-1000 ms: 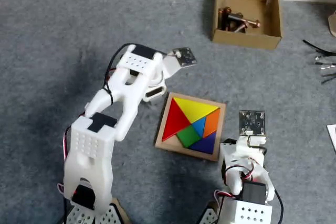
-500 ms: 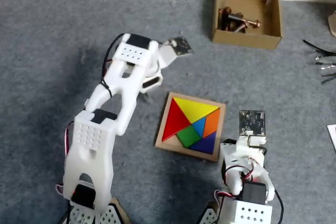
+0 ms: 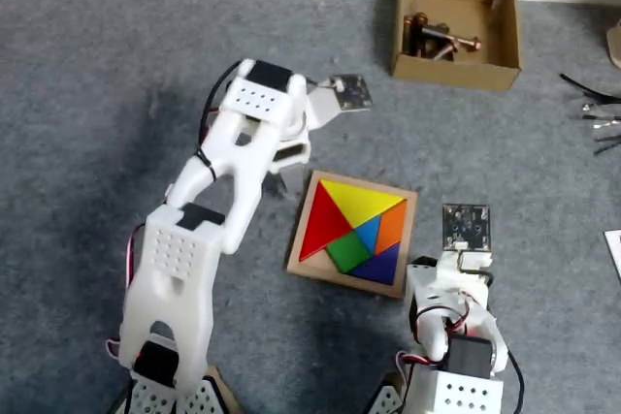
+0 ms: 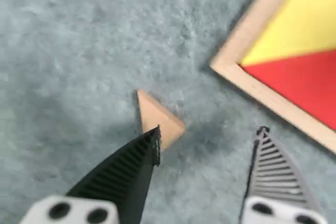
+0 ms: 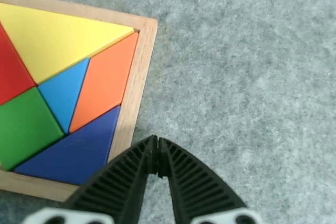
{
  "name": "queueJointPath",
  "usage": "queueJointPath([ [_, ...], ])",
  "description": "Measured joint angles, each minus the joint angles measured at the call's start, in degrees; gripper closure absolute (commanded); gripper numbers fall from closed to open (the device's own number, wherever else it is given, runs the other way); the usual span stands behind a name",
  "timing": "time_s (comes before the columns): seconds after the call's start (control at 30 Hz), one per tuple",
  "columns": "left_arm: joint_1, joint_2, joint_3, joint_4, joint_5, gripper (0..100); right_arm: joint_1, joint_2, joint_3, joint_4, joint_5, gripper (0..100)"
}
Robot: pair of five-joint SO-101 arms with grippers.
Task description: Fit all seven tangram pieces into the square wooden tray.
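Now, left side: my left gripper (image 4: pixel 208 132) is spread open and grasps nothing, low over the grey carpet (image 4: pixel 79 35) at the far-left corner of the square wooden tray (image 4: pixel 241 35).
Black finger: my left black finger (image 4: pixel 131 166) has its tip at the edge of the tan triangle (image 4: pixel 157 116); I cannot tell whether it presses on it.
Loose piece: the tan triangle lies flat on the carpet outside the tray, just beside that corner but apart from the rim.
Right side: my right gripper (image 5: pixel 157 142) is clenched on nothing, over the carpet just beside the tray's right rim, near the dark blue piece (image 5: pixel 73 150).
Tray filling: the yellow triangle (image 5: pixel 58 40) lies along the far side and the red triangle (image 5: pixel 10 77) on the left. The green square (image 5: pixel 23 129), light blue triangle (image 5: pixel 63 95) and orange piece (image 5: pixel 105 85) fit edge to edge with them.
Far right: a cardboard box (image 3: pixel 456 26) with copper-coloured metal parts stands well apart from the tray.
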Motion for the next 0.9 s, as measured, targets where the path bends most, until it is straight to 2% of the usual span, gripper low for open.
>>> queueJointPath([
  [0.23,-2.46,5.01,-0.88,-2.81,-0.18,73,0.00,0.00,0.00,0.00,0.00,98.8],
  [0.53,-2.81,5.10,-1.32,-2.81,-0.18,73,0.00,0.00,0.00,0.00,0.00,98.8],
  [0.9,-9.85,5.89,-1.23,-3.25,-0.18,73,0.00,0.00,0.00,0.00,0.00,98.8],
])
